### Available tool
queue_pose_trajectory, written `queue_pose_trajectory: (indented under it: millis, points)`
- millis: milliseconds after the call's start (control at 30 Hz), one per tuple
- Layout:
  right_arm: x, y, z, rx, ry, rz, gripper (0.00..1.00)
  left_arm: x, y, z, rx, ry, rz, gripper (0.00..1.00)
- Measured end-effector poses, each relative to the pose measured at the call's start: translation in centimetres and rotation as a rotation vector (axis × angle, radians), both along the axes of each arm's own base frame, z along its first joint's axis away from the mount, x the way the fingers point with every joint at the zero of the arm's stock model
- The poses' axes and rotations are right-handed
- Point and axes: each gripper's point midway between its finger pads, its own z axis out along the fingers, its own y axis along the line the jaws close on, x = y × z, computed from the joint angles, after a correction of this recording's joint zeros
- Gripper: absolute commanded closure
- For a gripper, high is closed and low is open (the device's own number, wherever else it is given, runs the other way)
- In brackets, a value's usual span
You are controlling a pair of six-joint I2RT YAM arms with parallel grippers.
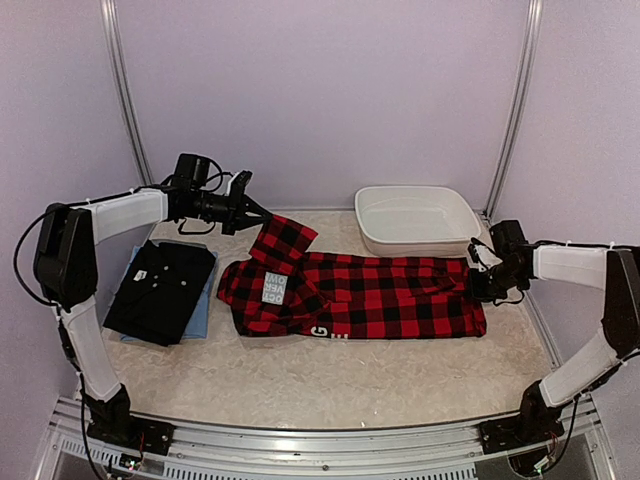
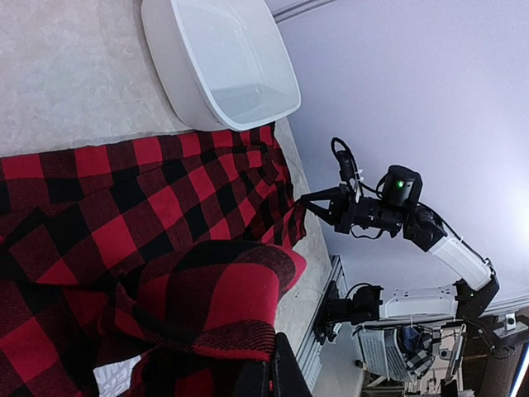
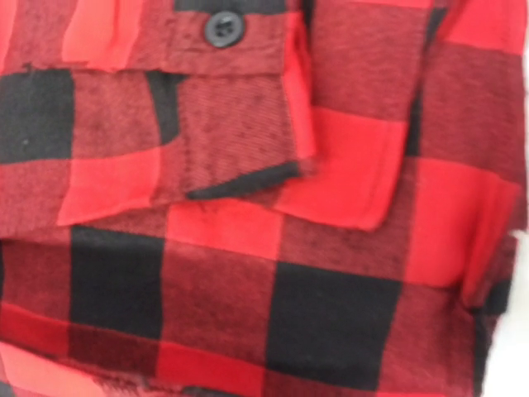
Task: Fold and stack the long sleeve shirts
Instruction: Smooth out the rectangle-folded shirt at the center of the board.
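At the middle of the tabletop [image 1: 300, 380] the red-and-black checked flannel shirt [image 1: 400, 295] is spread, beside a folded black shirt [image 1: 160, 288]. Its raised sleeve [image 1: 283, 238] is clamped by the jaws of the left arm [image 1: 125, 212]. At its right edge the jaws of the right arm [image 1: 570, 265] are placed; they are shut.

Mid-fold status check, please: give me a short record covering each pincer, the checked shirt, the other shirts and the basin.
left pincer: shut on a raised flap at the checked shirt's left end
right pincer: low at the shirt's right edge; shut
checked shirt: lying across the middle of the table, partly folded, white label showing
black shirt: folded, left of the checked shirt
blue shirt: under the black shirt, edges showing
basin: behind the checked shirt's right half, no clothes in it
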Motion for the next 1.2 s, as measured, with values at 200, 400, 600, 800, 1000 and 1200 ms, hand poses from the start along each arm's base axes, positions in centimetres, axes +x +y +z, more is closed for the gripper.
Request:
queue_pose_trajectory:
  millis: [200, 400, 600, 800, 1000, 1200]
  points:
    - [0.0, -0.6, -0.2, -0.010, 0.007, -0.018, 1.00, 0.4, 0.6, 0.0, 0.001, -0.001, 0.016, 1.00]
    - [-0.1, -0.6, -2.0, -0.012, 0.056, -0.018, 0.96, 0.4, 0.6, 0.0, 0.001, -0.001, 0.016, 1.00]
    - [0.0, -0.4, -2.9, 0.004, 0.075, -0.016, 0.64, 0.5, 0.1, 0.7, -0.017, -0.001, 0.017, 1.00]
    - [0.5, 0.0, -2.0, 0.029, 0.039, -0.008, 0.48, 0.1, -2.4, 3.9, -0.049, -0.056, -0.027, 1.00]
    - [0.9, 0.3, 0.5, 0.040, -0.037, 0.005, 0.43, -0.7, -4.5, 5.7, -0.064, -0.095, -0.072, 1.00]
    - [0.9, 2.3, 4.9, 0.110, -0.160, 0.075, 0.31, -2.0, -6.2, 5.3, -0.061, -0.066, -0.083, 1.00]
